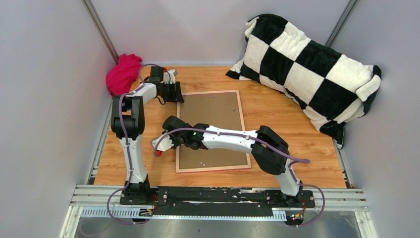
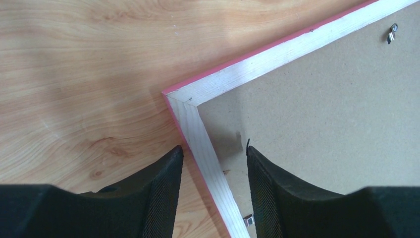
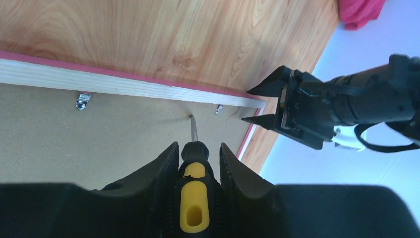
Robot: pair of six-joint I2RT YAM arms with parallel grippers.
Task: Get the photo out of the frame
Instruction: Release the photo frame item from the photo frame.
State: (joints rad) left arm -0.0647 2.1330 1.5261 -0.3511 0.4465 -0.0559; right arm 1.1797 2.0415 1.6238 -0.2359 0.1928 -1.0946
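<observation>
**Frame face down, left jaws astride its corner**

The frame (image 1: 214,111) is laid flat, back upward, in the middle of the grained wooden table (image 1: 302,153). Its thin pink edge, pale bare-wood rail and matt brown backing board (image 2: 322,99) are shown, with small bent metal clips (image 3: 83,101) along the rail. The far left corner is straddled by the left gripper (image 2: 213,151): the jaws are parted about halfway, one black ribbed finger outside over the table, the other over the board, and nothing is clamped. A screwdriver (image 3: 193,198) with a yellow-and-black handle is clamped in the right gripper (image 3: 198,146), its steel tip at the board near the rail. A magenta cloth (image 1: 124,72) and a plush chequered pillow (image 1: 307,64) are set at the back
</observation>
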